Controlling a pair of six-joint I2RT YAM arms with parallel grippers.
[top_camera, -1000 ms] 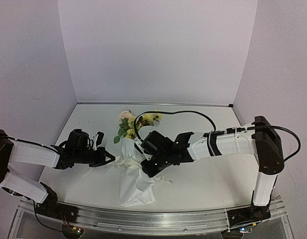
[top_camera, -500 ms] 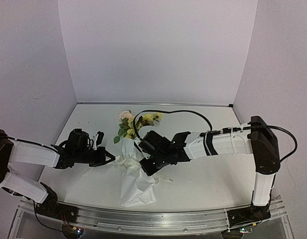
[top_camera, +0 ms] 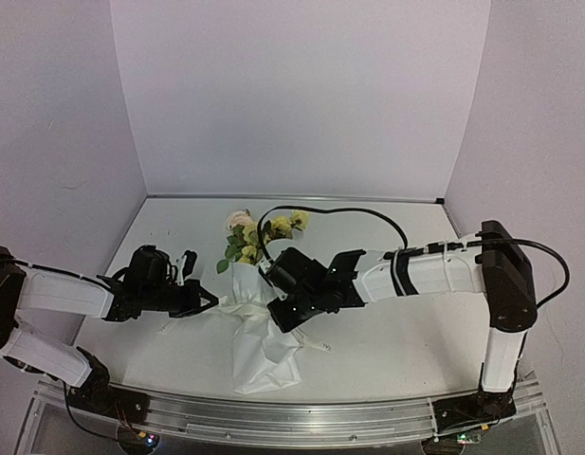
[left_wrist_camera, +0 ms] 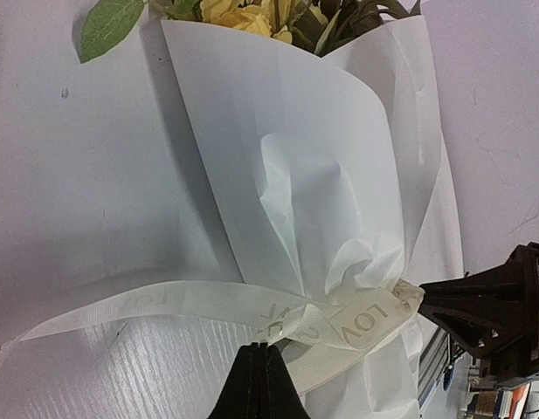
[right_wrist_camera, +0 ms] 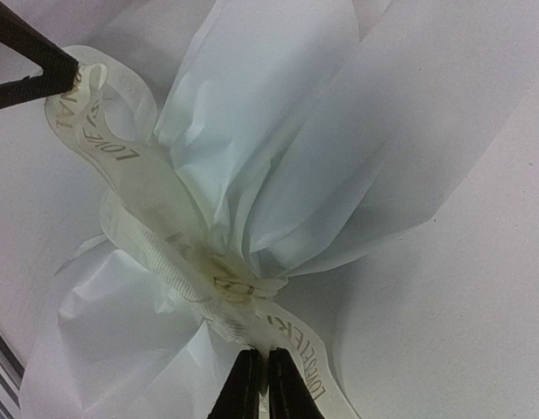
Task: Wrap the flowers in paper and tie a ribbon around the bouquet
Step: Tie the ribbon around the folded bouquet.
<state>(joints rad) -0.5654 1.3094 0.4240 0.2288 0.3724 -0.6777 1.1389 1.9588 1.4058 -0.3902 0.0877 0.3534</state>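
The bouquet lies on the table, its yellow and pink flowers [top_camera: 249, 237] [left_wrist_camera: 243, 10] pointing to the far side. White paper [top_camera: 259, 351] [left_wrist_camera: 286, 131] [right_wrist_camera: 339, 113] is wrapped round them and pinched in at a waist. The off-white printed ribbon [left_wrist_camera: 164, 301] [right_wrist_camera: 112, 148] is knotted round that waist. My left gripper [top_camera: 210, 305] [left_wrist_camera: 260, 347] is shut on one strand at the bouquet's left. At the right side of the waist, my right gripper [top_camera: 276, 319] [right_wrist_camera: 261, 353] is shut on the other strand just below the knot.
A black cable [top_camera: 330, 213] arcs above the right arm behind the flowers. A metal rail [top_camera: 273, 417] runs along the near edge of the table. Lilac walls close in the back and both sides. A loose ribbon end [top_camera: 316, 343] trails on the table.
The right gripper's jaws have closed onto the ribbon strand. The right arm shifted slightly left toward the waist of the bouquet. The left arm has held still.
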